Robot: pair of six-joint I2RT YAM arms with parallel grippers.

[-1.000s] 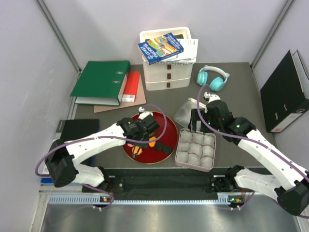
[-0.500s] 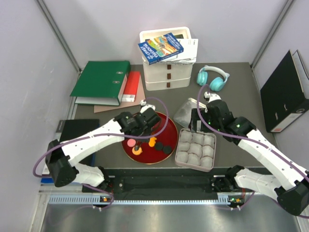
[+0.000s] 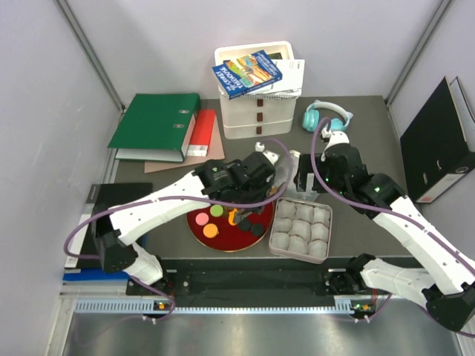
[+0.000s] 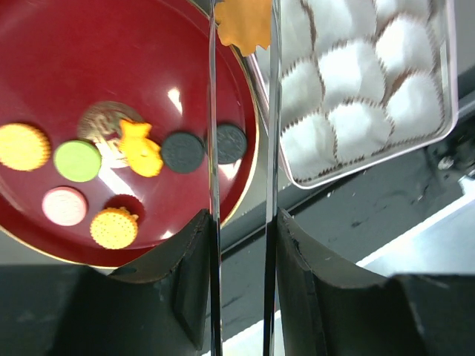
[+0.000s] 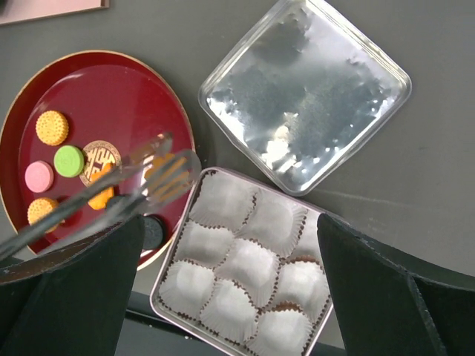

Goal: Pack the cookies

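Above the table, in the top view, my left gripper reaches out over the red plate toward the tray of paper cups. My right gripper hangs just behind that tray.

In the left wrist view my fingers are pressed in on a pair of tongs. At their tips the blades pinch an orange flower cookie, held over the gap where plate rim and tray edge meet. The other cookies lie on the plate: three orange, one green, one pink, two dark. I see no cookie in the cups that this view shows.

In the right wrist view my right fingers are spread wide with nothing between them, above the tray; the clear lid lies just beyond it.

To do this step well, I judge I should keep the squeeze steady and carry the cookie over the nearest cup. Then I should lower until it sits inside the pleats before easing the blades apart. Letting go high could bounce it out or tip the light paper.
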